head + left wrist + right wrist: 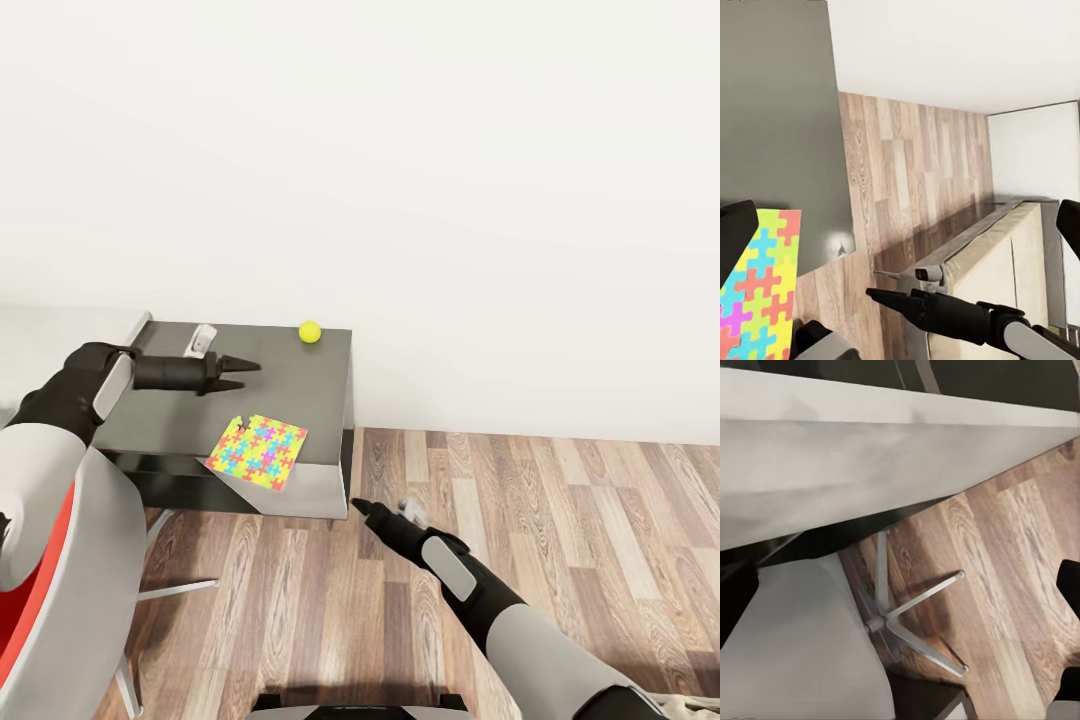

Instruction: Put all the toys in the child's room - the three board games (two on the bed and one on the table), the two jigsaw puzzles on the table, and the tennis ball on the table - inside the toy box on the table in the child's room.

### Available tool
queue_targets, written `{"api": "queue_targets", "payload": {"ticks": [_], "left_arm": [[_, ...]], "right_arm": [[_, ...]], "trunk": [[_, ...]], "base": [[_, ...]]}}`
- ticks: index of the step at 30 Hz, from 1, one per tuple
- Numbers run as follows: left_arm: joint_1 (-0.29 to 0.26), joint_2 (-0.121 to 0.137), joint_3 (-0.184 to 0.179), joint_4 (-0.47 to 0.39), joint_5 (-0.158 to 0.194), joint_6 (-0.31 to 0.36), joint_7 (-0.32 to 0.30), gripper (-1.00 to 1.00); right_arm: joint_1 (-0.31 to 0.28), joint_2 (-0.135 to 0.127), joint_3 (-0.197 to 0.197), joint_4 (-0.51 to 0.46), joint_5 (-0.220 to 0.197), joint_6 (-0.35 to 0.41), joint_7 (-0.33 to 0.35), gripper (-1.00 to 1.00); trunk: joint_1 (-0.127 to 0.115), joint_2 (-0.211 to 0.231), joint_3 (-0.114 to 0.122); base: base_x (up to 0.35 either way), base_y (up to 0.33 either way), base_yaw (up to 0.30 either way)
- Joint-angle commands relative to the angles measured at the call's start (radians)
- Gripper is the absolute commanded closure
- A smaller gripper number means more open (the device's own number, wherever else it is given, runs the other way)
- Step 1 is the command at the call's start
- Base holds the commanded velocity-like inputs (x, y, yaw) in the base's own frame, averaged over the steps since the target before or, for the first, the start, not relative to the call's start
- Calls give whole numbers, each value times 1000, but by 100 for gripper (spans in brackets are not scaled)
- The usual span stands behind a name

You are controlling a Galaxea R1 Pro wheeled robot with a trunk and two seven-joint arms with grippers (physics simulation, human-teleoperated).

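My left gripper [238, 376] hangs over the dark grey table [170, 425] with its two fingers spread wide and nothing between them. My right gripper [362, 508] sits lower, off the table's near corner and above the floor; I cannot tell how far its jaws stand apart, and I see nothing in them.

The jigsaw puzzle [257, 452] lies flat at the table's near edge, one corner poking past it, just beyond and below my left fingertips; the left wrist view catches its bright pieces [756, 289] beside the grey top. The tennis ball [310, 331] rests near the far edge, close to the wall, well apart from the puzzle.

I judge this to be the approach to a pickup, with the puzzle the nearest toy. The next move calls for lowering my left gripper to the overhanging corner, where thin card offers an edge to pinch.

Around me: wood-plank floor [560, 520], a plain white wall [400, 150], and a chair with a chrome star base [904, 622] tucked under the table.
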Motion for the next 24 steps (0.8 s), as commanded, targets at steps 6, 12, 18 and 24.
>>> {"api": "queue_targets", "payload": {"ticks": [6, 12, 18, 24], "left_arm": [[-2, 5, -3, 0, 5, 4, -4, -100], [-4, 6, -1, -2, 5, 4, -24, -100], [-9, 8, -1, -7, 0, 4, -66, -100], [-41, 16, -2, -9, -2, 4, -74, -100]], "right_arm": [[-1, 3, 4, 1, -5, 7, 10, -100], [-1, 11, 11, 3, 1, 28, 3, -100], [-1, 14, 12, 2, 8, 108, -24, -100], [-1, 15, 11, 2, 8, 130, -62, -100]], "trunk": [[1, -2, -1], [1, -2, -1], [1, -2, -1], [1, -2, -1]], "base": [[0, 0, 0], [40, 19, 0], [64, 37, 0], [10, 6, 0]]}}
